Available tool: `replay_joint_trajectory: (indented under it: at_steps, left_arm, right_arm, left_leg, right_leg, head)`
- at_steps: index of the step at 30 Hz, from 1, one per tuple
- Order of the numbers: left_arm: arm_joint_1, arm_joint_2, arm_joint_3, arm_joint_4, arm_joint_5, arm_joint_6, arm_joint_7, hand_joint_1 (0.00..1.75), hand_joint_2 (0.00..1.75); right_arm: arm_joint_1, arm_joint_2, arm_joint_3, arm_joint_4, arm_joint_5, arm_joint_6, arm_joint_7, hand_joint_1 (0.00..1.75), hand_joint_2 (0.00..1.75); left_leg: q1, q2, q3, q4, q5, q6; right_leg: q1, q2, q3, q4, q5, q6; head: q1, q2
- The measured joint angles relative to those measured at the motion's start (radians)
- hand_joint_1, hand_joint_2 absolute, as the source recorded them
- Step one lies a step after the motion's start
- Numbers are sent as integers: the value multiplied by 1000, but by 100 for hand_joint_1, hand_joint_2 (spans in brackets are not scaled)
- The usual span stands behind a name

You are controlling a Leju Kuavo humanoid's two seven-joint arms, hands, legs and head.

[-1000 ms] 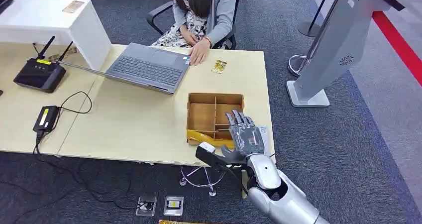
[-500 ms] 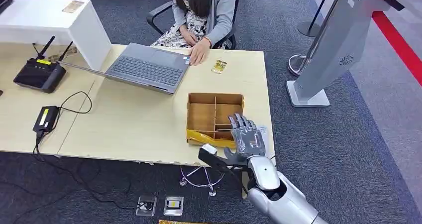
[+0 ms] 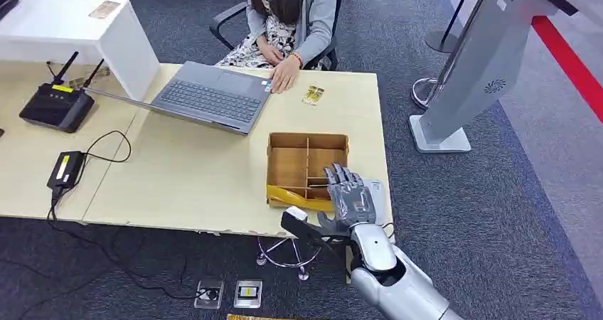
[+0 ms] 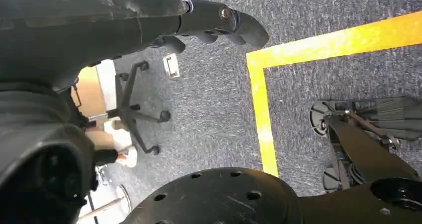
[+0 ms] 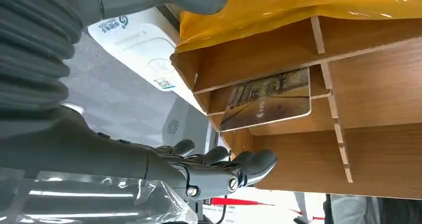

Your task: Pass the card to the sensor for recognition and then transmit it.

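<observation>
Pale wood table (image 3: 192, 178) on grey carpet (image 3: 498, 213). A person (image 3: 291, 14) sits at the far side with a hand by an open laptop (image 3: 210, 96); a router (image 3: 57, 107) stands far left. A divided wooden box (image 3: 307, 165) sits near the table's front right corner, yellow film over its near edge. Card (image 5: 266, 100) lies in one compartment. Right hand (image 3: 348, 195) hovers flat at the box's near right corner, fingers spread, holding nothing. Left hand (image 4: 214, 22) hangs over the floor, fingers curled, nothing in them.

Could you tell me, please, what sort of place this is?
Probably an office or reception area: a person works at a laptop on a pale desk, a router sits nearby, and a kiosk stand rises from grey carpet.
</observation>
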Motion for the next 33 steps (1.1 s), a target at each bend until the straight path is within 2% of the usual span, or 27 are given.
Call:
replay_joint_trajectory:
  at_steps: [14, 15, 33]
  left_arm:
    - [0, 0, -1, 0, -17, 1, -5, 0, 0]
    - [0, 0, -1, 0, -19, 1, -5, 0, 0]
    - [-1, 0, -2, 0, -33, 12, 1, 0, 0]
  right_arm:
    - [-18, 20, -8, 86, -3, -43, -15, 0, 175]
    - [-19, 22, -10, 93, -3, -47, -15, 175, 175]
    - [-89, 56, -23, 233, -23, -123, -70, 175, 175]
  left_leg:
    - [0, 0, 0, 0, 0, 0]
    - [0, 0, 0, 0, 0, 0]
    - [0, 0, 1, 0, 0, 0]
  right_leg:
    - [0, 0, 0, 0, 0, 0]
    - [0, 0, 0, 0, 0, 0]
    - [0, 0, 0, 0, 0, 0]
  head:
    - [0, 0]
    - [0, 0]
    - [0, 0]
